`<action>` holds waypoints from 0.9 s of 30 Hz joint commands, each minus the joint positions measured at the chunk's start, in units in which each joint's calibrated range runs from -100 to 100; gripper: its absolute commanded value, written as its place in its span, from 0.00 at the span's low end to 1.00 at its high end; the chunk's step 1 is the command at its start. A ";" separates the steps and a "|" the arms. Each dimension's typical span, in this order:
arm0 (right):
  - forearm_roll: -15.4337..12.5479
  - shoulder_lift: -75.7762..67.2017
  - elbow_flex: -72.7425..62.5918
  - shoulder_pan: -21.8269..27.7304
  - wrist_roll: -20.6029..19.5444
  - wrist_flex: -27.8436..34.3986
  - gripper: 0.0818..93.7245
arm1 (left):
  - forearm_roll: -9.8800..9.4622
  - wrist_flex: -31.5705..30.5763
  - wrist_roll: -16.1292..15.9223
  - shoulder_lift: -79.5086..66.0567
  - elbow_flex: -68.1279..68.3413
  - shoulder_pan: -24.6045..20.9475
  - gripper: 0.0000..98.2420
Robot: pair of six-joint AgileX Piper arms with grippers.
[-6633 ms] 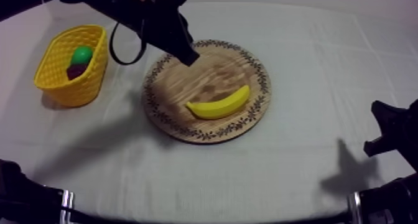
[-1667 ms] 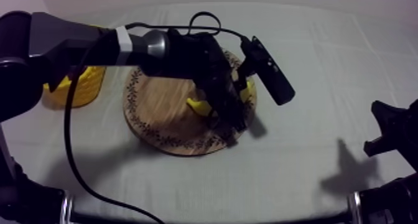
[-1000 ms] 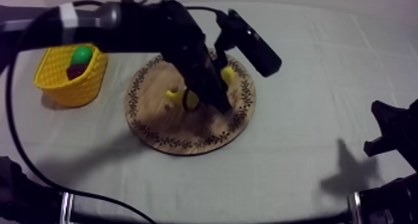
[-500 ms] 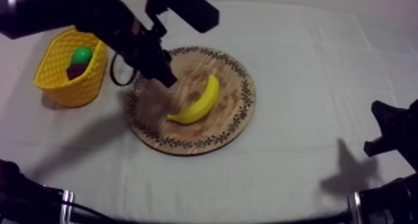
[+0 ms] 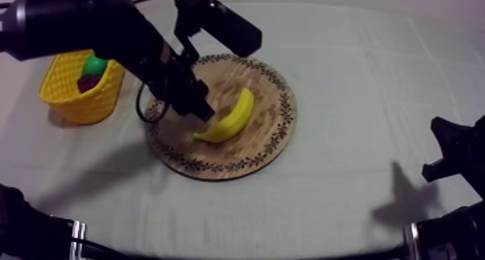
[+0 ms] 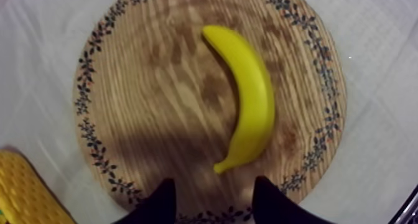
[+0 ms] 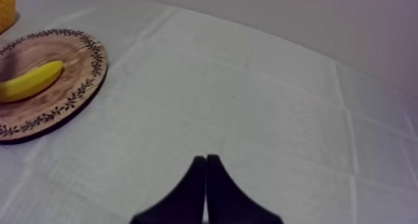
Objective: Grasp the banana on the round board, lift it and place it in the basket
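The yellow banana [image 5: 229, 115] lies free on the round wooden board [image 5: 268, 136], slanting from its middle toward the front left. My left gripper [image 5: 201, 110] hovers over the board's left part, close beside the banana. In the left wrist view its black fingers [image 6: 163, 201] stand apart with nothing between them, my left gripper [image 6: 214, 205] open just short of the banana's [image 6: 252, 108] stem end. The yellow basket [image 5: 68, 97] stands at the left. My right gripper [image 7: 206, 189] is shut, low at the right side of the table [image 5: 451, 151].
In the basket lie a green fruit [image 5: 94, 63] and a dark bunch of grapes [image 5: 88, 81]. The right wrist view has the board [image 7: 74, 96] with the banana [image 7: 28, 82] far off, across bare cloth. The basket's corner [image 6: 22, 192] is beside the board.
A second ago my left gripper was clear of the banana, which lay flat. Since then the banana has lain free on the board, and the gripper has come down toward it.
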 commanded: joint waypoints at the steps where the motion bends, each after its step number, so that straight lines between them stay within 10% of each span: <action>1: 0.03 0.00 -0.03 0.01 0.02 0.00 0.00 | 0.02 -1.13 1.27 1.52 -0.26 0.18 0.51; 27: 0.03 0.00 -0.03 0.01 0.02 0.00 0.00 | 3.76 -7.37 5.06 19.36 -9.22 0.71 0.49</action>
